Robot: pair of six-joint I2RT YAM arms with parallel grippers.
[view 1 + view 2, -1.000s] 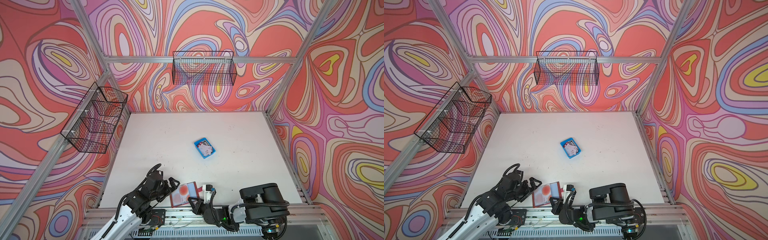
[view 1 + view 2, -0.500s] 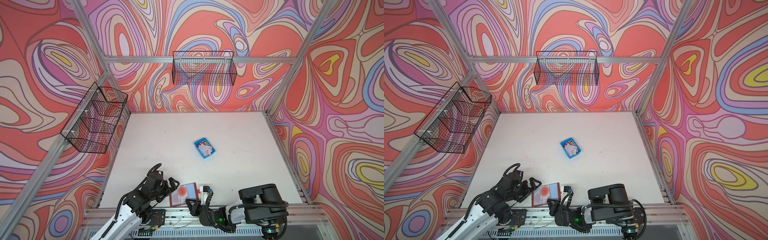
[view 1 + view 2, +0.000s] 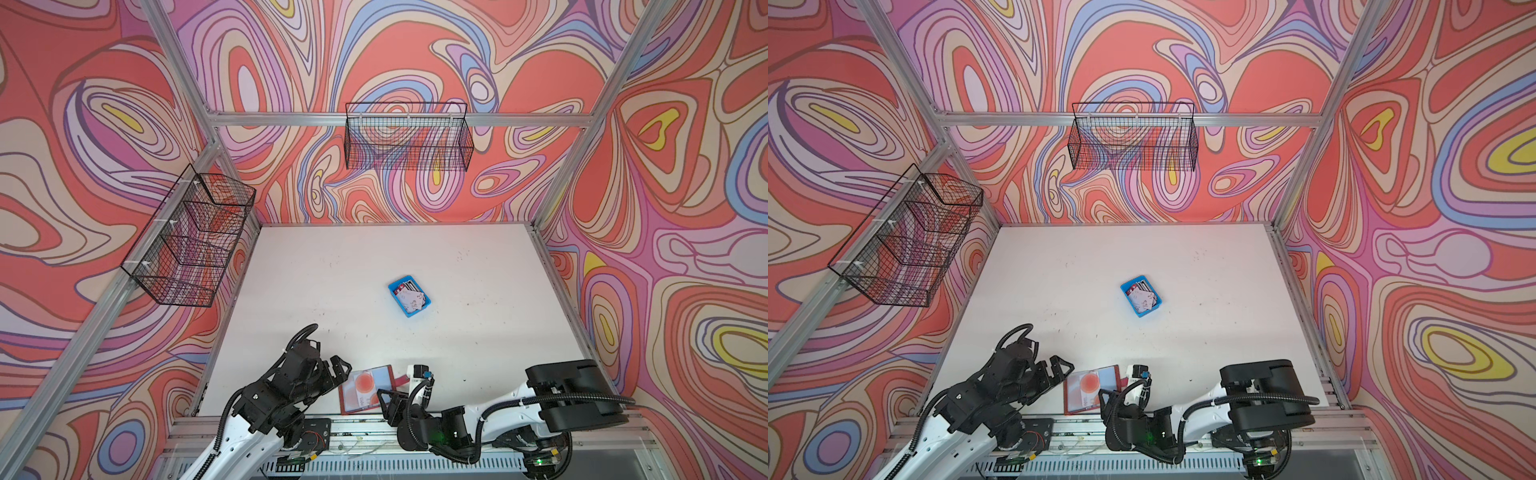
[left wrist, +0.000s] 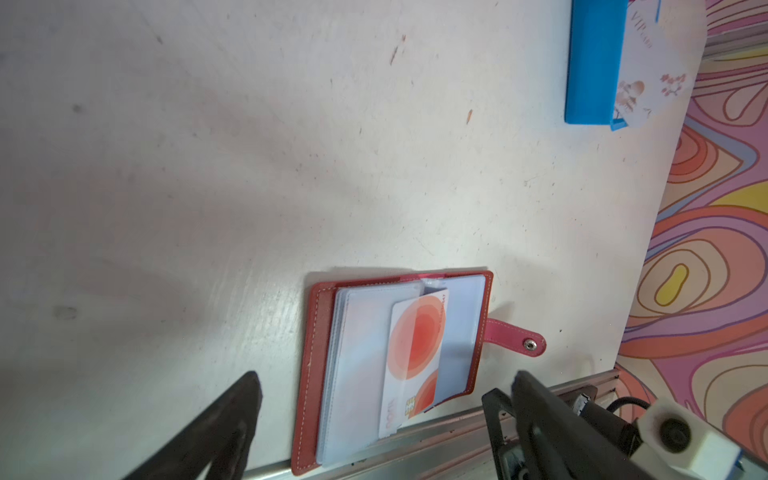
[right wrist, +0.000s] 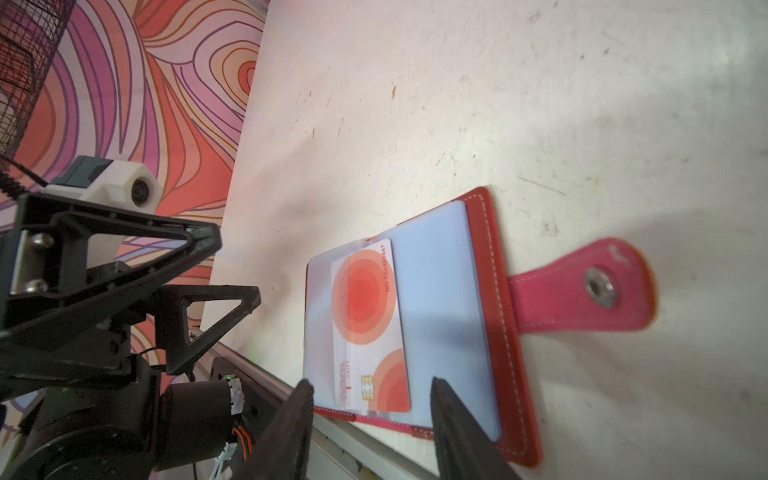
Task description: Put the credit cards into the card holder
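Card holder [image 5: 440, 316] lay open at the bench's [image 3: 374, 257] near edge.
Credit card [image 5: 365, 328] partly sleeved; left gripper [image 3: 341, 373] and right gripper [image 5: 371, 382] jaws stood apart, empty.

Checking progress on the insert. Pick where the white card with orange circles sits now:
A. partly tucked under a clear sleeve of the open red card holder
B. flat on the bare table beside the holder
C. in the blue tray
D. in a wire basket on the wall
A: the white card lies on the open card holder, part of it under a clear sleeve.
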